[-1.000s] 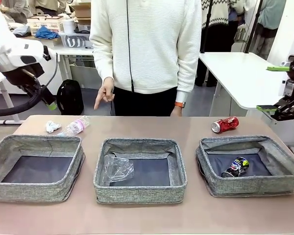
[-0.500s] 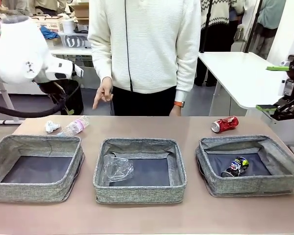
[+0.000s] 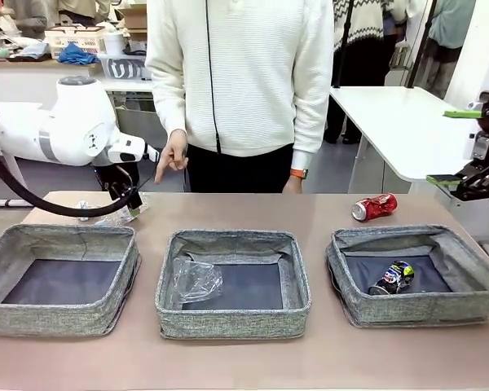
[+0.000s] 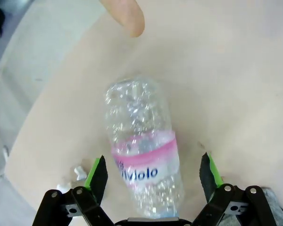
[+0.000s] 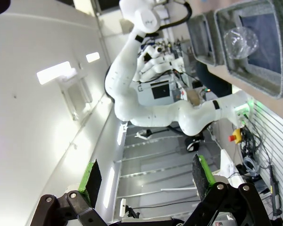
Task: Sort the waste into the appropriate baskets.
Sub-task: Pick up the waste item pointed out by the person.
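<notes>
Left gripper (image 4: 153, 165) wide, astride the bottle (image 4: 140, 117)
It lies near the table's (image 4: 236, 70) far left corner; right gripper (image 5: 146, 176) wide, empty.

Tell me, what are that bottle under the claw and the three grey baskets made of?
Bottle: likely thin clear plastic, glossy, dented and crinkled, with a pink printed band. Left basket, middle basket and right basket: apparently grey woven fabric, matte, with soft sagging walls.
</notes>
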You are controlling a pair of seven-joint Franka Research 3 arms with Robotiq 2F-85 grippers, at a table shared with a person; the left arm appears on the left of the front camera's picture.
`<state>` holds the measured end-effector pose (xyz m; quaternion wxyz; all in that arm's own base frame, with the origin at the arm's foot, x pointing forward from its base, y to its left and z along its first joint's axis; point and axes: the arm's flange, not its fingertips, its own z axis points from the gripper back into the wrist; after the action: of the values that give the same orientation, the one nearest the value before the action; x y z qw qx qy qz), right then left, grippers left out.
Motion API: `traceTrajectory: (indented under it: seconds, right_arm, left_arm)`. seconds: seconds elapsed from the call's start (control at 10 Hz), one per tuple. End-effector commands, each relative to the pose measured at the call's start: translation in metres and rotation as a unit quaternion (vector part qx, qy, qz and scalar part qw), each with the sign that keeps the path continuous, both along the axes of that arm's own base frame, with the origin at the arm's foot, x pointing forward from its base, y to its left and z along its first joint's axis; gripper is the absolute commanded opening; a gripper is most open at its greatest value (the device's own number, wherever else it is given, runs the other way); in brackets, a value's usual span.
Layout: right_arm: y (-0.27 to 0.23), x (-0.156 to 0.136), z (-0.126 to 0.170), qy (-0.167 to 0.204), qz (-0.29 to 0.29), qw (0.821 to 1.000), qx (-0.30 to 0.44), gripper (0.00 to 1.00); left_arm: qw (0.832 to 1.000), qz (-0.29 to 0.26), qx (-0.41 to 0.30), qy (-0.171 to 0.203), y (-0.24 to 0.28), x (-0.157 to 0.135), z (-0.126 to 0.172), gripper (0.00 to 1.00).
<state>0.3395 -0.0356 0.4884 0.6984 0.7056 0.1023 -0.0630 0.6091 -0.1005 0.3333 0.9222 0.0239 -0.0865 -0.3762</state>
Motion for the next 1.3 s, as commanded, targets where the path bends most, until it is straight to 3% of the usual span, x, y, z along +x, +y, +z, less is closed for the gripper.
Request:
traceTrajectory:
  seconds: [0.0,0.5,0.6,0.7,0.8,0.9,1.0,1.2]
  right_arm:
    - [0.0010,-0.0008,0.0018,-0.002,-0.002,1.000,0.006,1.00]
    - [0.0010,-0.0008,0.0018,-0.002,-0.002,1.000,0.006,1.00]
    - [0.0010,-0.0008,0.0018,-0.002,-0.002,1.000,0.006,1.00]
    - [0.0010,-0.0008,0.0018,-0.002,-0.002,1.000,0.006,1.00]
    - [0.0010,-0.0008,0.0018,-0.002,-0.002,1.000,0.006,1.00]
    - [0.0010,-0.0008,0.0018,-0.002,-0.002,1.000,0.006,1.00]
    - [0.0010,-0.0008,0.0018,-0.002,-0.002,1.000,0.006,1.00]
    - [0.0010,-0.0008,0.0018,-0.002,-0.002,1.000,0.006,1.00]
  left_arm:
    - [1.000,-0.004,-0.020,0.022,0.0073,0.0117,0.0008,1.00]
    - [0.999,0.021,-0.021,0.039,0.0088,0.0151,-0.0084,1.00]
    - [0.999,0.016,-0.019,0.033,0.0064,0.0156,-0.0086,0.42]
    - [0.999,0.022,-0.024,0.033,0.0046,0.0157,-0.0072,0.42]
    - [0.999,0.030,-0.027,0.032,0.0051,0.0169,-0.0062,0.00]
    - [0.998,0.031,-0.033,0.035,0.0041,0.0167,-0.0054,0.36]
    - [0.998,0.036,-0.031,0.037,0.0045,0.0168,-0.0051,0.00]
    - [0.997,0.046,-0.031,0.052,0.0048,0.0139,-0.0015,0.00]
